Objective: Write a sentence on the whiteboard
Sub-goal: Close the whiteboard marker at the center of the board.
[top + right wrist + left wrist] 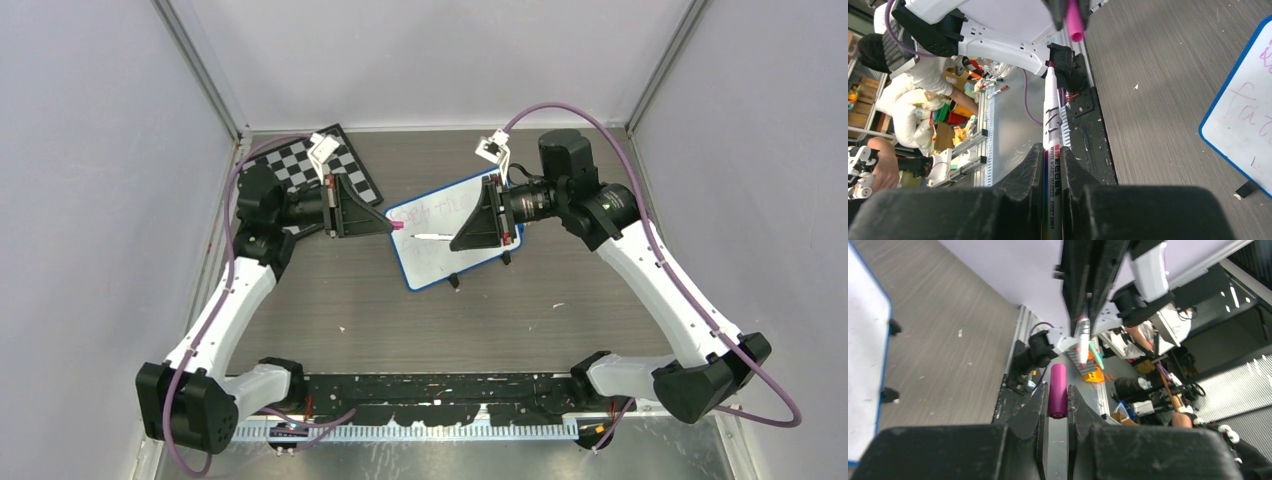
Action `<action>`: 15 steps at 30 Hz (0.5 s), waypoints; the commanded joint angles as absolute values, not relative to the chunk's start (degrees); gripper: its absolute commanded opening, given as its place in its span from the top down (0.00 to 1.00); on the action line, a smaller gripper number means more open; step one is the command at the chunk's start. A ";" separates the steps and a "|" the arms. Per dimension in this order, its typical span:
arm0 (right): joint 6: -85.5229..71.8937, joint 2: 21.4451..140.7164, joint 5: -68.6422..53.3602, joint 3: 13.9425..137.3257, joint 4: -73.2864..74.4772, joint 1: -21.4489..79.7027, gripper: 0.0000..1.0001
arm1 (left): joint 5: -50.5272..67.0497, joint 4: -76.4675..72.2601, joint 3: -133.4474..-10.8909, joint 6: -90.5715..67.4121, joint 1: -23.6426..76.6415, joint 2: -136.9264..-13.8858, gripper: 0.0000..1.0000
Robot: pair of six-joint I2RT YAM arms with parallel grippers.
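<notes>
We see the whiteboard [440, 265] lying askew at the middle of the frame on the grey wood-grain table [400, 330], with two black feet [454, 282] showing along its lower edge. Faint pink scribble, the sentence [437, 209], runs across its upper part. The left gripper [389, 227] reaches in from the left, closed on a pink cap [399, 227] right at the board's left edge. The right gripper [455, 242] comes in from the right over the board, pinching a white marker [430, 237] whose tip points toward the cap. We find the chessboard [352, 168] at upper left, partly hidden by the left arm.
</notes>
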State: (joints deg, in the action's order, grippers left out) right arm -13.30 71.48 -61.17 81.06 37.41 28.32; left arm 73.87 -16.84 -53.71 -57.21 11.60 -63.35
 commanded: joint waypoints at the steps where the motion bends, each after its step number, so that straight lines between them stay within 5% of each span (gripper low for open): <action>1: -14.24 71.52 -62.73 82.40 35.47 28.82 1.00 | 76.59 -31.71 -53.53 -67.29 12.97 -61.03 1.00; 15: -11.80 70.97 -62.01 83.94 38.72 29.03 1.00 | 77.25 -33.72 -52.11 -68.81 14.33 -61.91 1.00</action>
